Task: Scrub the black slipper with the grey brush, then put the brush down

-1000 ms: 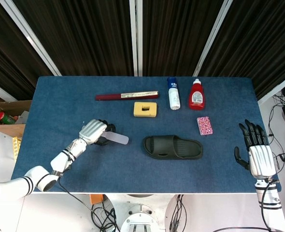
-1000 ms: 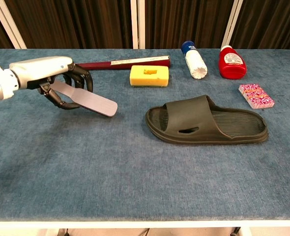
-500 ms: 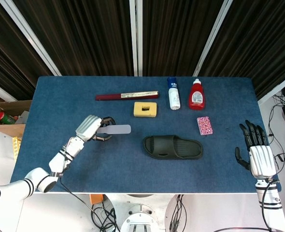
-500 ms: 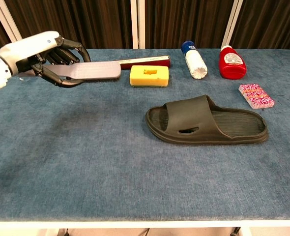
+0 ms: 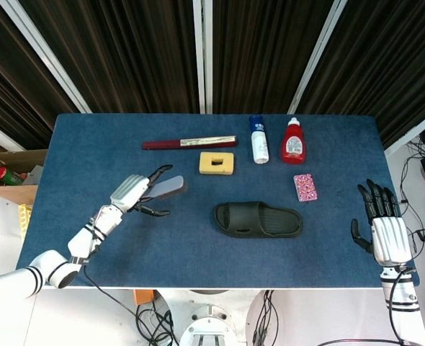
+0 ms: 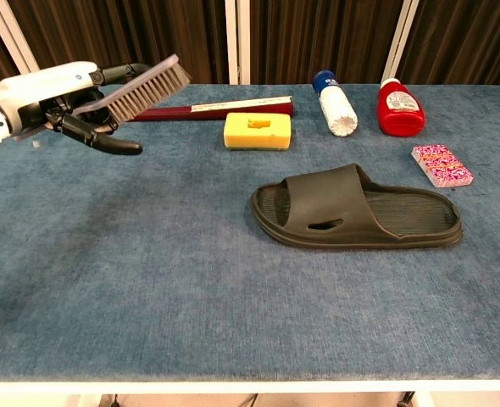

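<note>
- Brush (image 6: 144, 88) sits in the left hand (image 5: 132, 193), raised off the counter (image 6: 148, 280), bristles turned sideways, likely readying to scrub.
- Slipper (image 6: 356, 212), one, lies flat well to that hand's right.
- Right hand (image 5: 386, 232) hangs spread, holding nothing, beyond the slipper.
- Bottles: two; sponge: one.

Open cloth btwn brush (image 6: 144, 89) & slipper (image 6: 356, 209)
</note>
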Robot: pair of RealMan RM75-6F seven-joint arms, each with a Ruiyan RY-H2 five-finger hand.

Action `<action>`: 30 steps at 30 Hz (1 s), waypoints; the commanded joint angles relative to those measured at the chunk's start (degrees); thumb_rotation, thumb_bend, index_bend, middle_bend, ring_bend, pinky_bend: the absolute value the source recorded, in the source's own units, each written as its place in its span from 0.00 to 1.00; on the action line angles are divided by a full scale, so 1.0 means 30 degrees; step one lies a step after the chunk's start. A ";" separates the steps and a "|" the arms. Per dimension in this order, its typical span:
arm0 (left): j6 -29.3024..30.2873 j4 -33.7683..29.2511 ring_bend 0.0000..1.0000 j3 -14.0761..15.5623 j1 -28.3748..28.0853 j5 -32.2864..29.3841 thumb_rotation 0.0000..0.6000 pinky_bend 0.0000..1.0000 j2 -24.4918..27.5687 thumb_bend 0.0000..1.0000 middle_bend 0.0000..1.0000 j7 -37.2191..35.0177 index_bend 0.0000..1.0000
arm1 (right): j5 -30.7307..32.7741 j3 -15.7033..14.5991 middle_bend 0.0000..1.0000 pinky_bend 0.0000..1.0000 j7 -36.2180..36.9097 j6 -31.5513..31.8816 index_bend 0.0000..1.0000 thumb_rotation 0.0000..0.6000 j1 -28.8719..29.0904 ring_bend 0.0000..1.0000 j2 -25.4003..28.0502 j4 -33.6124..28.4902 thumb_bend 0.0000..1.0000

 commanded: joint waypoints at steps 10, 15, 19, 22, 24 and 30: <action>0.3881 0.2094 1.00 -0.1450 0.1008 -0.0623 1.00 1.00 -0.2355 0.42 1.00 0.4667 1.00 | 0.0001 0.0019 0.00 0.00 -0.0012 -0.0054 0.00 1.00 0.0037 0.00 -0.0038 0.0027 0.53; 0.4531 0.2791 1.00 -0.1285 0.0885 0.0114 1.00 1.00 -0.2778 0.55 1.00 0.5199 1.00 | -0.0058 0.0026 0.00 0.00 -0.0023 -0.0016 0.00 1.00 0.0043 0.00 -0.0009 -0.0011 0.53; 0.3900 0.2636 1.00 -0.1078 0.0743 0.0163 1.00 1.00 -0.2554 0.67 1.00 0.4002 1.00 | -0.0288 -0.0019 0.00 0.00 0.0074 0.0052 0.00 1.00 0.0084 0.00 -0.0026 0.0029 0.53; 0.2968 0.2052 1.00 -0.0737 0.0560 0.0202 1.00 1.00 -0.2052 0.68 1.00 0.3614 1.00 | -0.0471 -0.0062 0.00 0.00 0.0107 0.0025 0.00 1.00 0.0164 0.00 -0.0076 0.0060 0.52; 0.2587 0.1751 1.00 -0.0545 0.0455 0.0297 1.00 1.00 -0.1871 0.69 1.00 0.3872 1.00 | -0.0622 -0.0086 0.00 0.00 0.0145 -0.0021 0.00 1.00 0.0254 0.00 -0.0113 0.0063 0.52; 0.1462 0.1048 1.00 -0.0462 0.0115 0.0002 1.00 1.00 -0.1965 0.70 1.00 0.4716 1.00 | -0.1296 -0.0180 0.00 0.00 -0.0115 -0.0240 0.00 1.00 0.0653 0.00 0.0029 -0.0333 0.58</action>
